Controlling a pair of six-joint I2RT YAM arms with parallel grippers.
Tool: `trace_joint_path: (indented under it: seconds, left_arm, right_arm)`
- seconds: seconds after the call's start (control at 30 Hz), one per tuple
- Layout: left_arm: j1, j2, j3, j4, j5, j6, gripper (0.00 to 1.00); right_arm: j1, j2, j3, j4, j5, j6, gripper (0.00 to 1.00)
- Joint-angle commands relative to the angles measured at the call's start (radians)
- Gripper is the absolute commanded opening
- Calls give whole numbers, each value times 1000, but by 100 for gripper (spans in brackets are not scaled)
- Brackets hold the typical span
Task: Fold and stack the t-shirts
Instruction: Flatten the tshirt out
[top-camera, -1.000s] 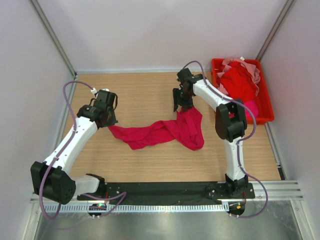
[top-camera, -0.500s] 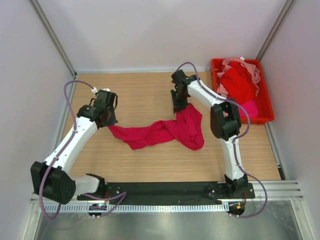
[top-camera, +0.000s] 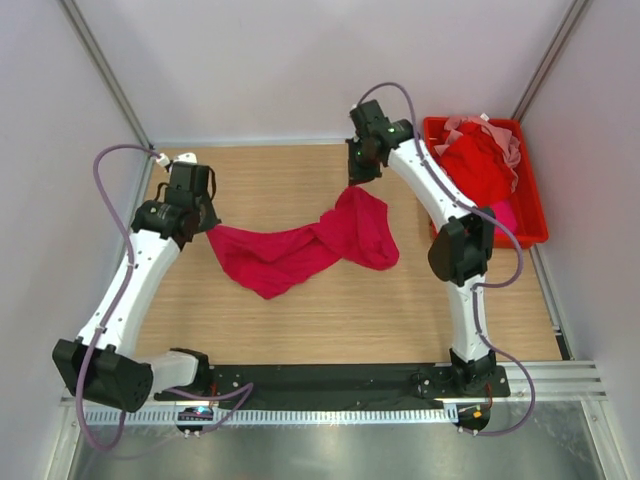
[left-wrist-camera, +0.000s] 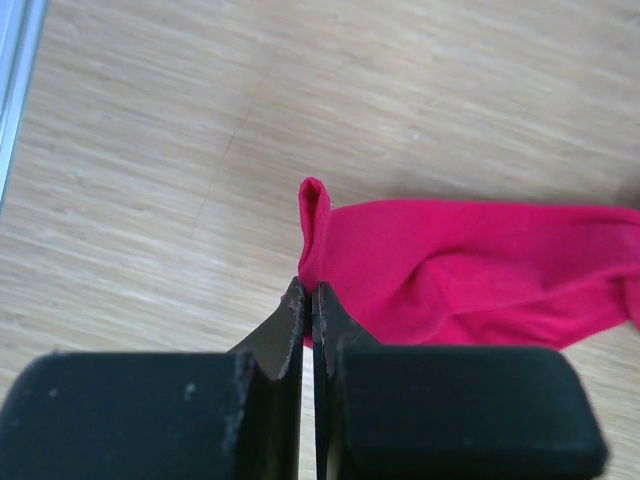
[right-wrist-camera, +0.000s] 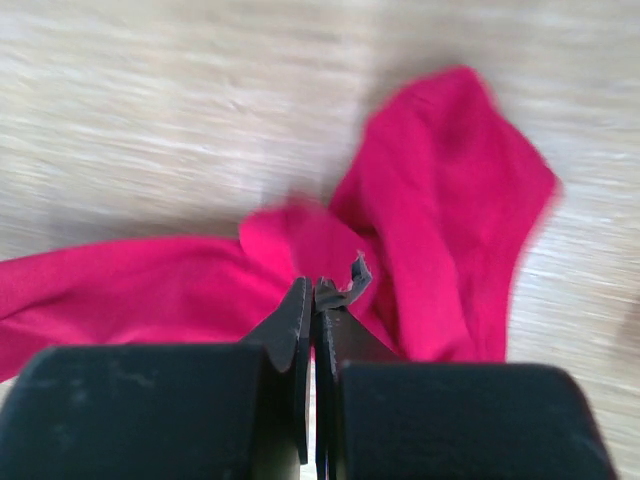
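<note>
A crimson-magenta t-shirt (top-camera: 300, 250) lies bunched and stretched across the middle of the wooden table. My left gripper (top-camera: 204, 226) is shut on its left edge; in the left wrist view a small fold of the t-shirt (left-wrist-camera: 315, 215) sticks up past the closed left gripper (left-wrist-camera: 308, 290). My right gripper (top-camera: 357, 184) is shut at the t-shirt's upper right corner. In the blurred right wrist view the closed right gripper (right-wrist-camera: 315, 285) sits against the t-shirt (right-wrist-camera: 440, 200). More t-shirts, red (top-camera: 478, 165) and pale pink (top-camera: 511, 147), lie heaped in the bin.
A rigid red plastic bin (top-camera: 533, 215) stands at the far right of the table, beside the right arm. White walls and metal rails close in the table on the left, back and right. The arm bases sit on a black strip (top-camera: 320, 378) at the near edge.
The right gripper has shut on the t-shirt's corner. Both arms have moved toward the back of the table, dragging the t-shirt with them and spreading it a little.
</note>
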Motion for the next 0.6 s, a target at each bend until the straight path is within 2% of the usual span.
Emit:
trace_joint_path:
  seconds: [0.0, 0.13, 0.33, 0.4, 0.57]
  left_arm:
    - [3, -53, 38, 23, -14, 10, 0]
    - [3, -108, 3, 14, 40, -26, 0]
    - [-17, -237, -130, 77, 310, -152, 0]
    - [-78, -295, -162, 103, 353, -181, 0]
    - [-242, -381, -138, 86, 339, -241, 0]
  right_arm:
    - [-26, -171, 98, 31, 81, 35, 1]
    - [-66, -255, 142, 108, 133, 41, 1]
    - [-122, -373, 140, 328, 140, 81, 1]
    - [-132, -401, 137, 419, 135, 57, 1]
    - [-186, -443, 143, 606, 143, 83, 1]
